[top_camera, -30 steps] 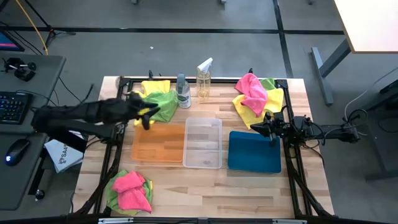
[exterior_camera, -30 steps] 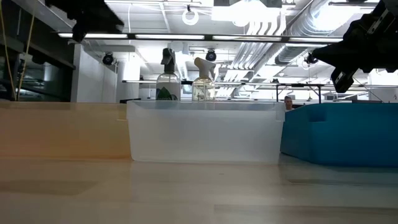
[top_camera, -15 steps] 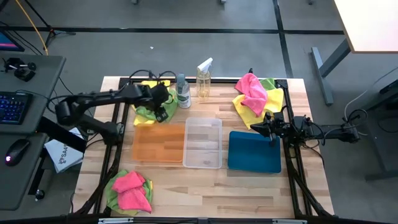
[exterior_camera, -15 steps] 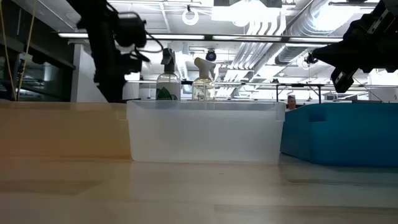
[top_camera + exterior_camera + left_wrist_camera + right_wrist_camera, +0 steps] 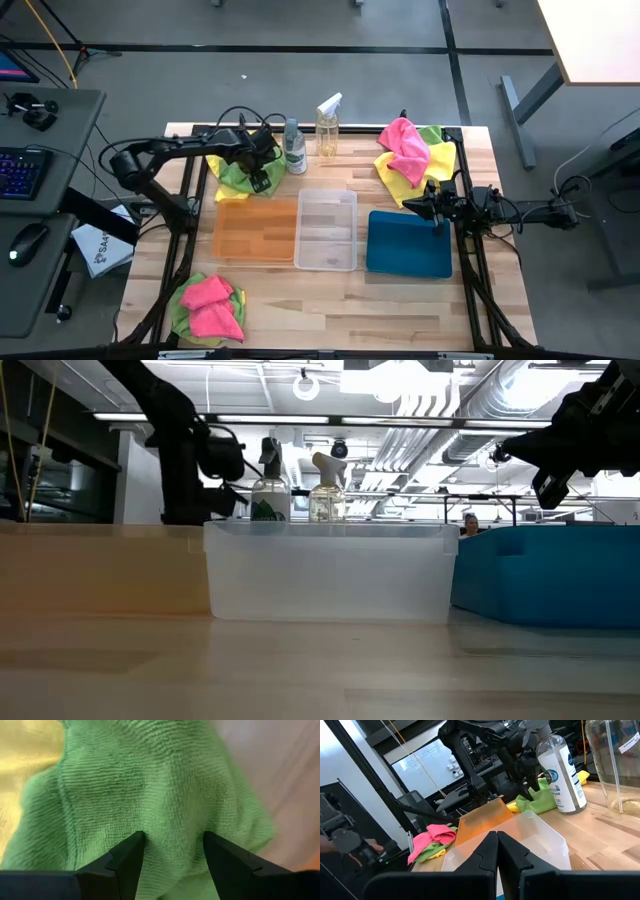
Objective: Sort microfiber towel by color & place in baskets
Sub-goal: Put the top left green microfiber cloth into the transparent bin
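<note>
Lime-green towel [image 5: 165,795], orange basket [image 5: 255,231]

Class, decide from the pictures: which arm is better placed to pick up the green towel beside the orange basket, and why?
Left. Its tool is open, fingers astride the green towel. The right tool, shut, waits above the blue basket across the table.

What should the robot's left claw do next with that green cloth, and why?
Probably close its fingers. The left gripper is open, pressed down on the green towel with a fold of cloth between its fingers, so pinching would grab it for lifting toward a basket.
</note>
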